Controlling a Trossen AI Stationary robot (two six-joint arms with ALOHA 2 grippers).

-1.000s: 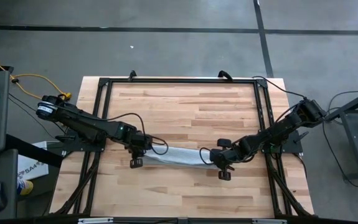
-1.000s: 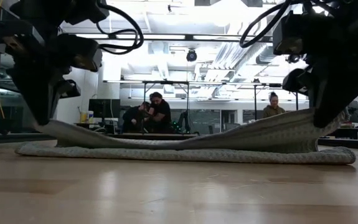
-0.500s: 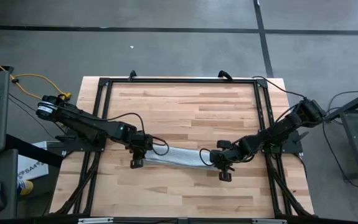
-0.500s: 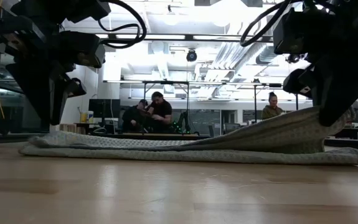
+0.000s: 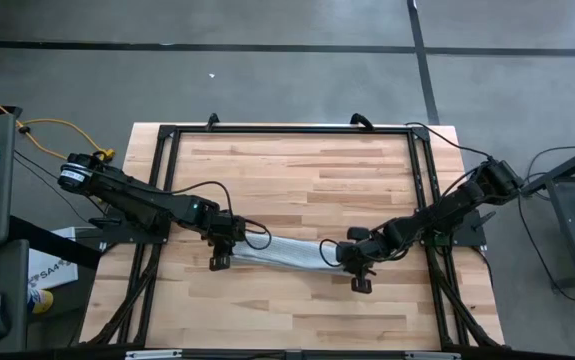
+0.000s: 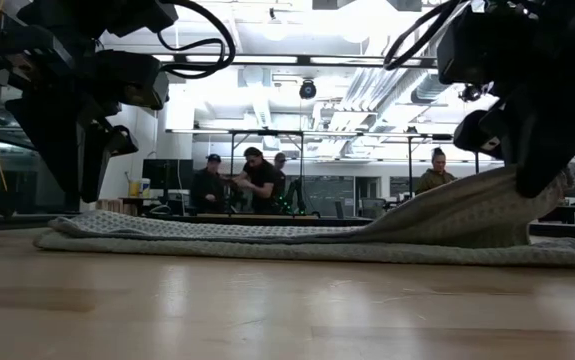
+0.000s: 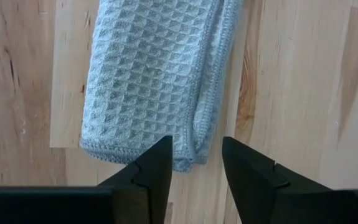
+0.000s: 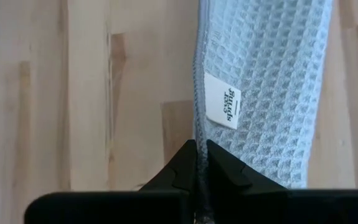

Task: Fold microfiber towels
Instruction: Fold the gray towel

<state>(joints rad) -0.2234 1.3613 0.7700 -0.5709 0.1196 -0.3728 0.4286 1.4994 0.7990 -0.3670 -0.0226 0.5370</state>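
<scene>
The light grey-white waffle-textured towel [image 5: 282, 250] lies folded into a narrow strip across the table's near middle. It also shows in the low view [image 6: 267, 240]. My left gripper [image 7: 196, 146] is open and hovers over the towel's left end [image 7: 147, 68], which lies flat on the wood. In the low view my left gripper [image 6: 79, 170] stands clear above that end. My right gripper [image 8: 200, 149] is shut on the towel at its right end [image 5: 342, 255]. A white label [image 8: 222, 99] is sewn near that edge. My right gripper pinches the towel's hemmed edge [image 8: 197, 127] between its two fingers, close to the white label. The fingers come from above, pointing down. The upper layer [image 6: 467, 215] is lifted at the right end and slopes down to the left; the lower layer stays on the table.
A black frame [image 5: 287, 130] runs around the table's far and side edges. Bare wood lies on the far side [image 5: 297, 180] and near side [image 5: 287, 310] of the towel. Several people [image 6: 252, 180] are in the room behind the table.
My left gripper has let go of the towel's left end. That end, held up a second ago, has dropped flat onto the layer below. My right gripper keeps the right end's upper layer raised.
</scene>
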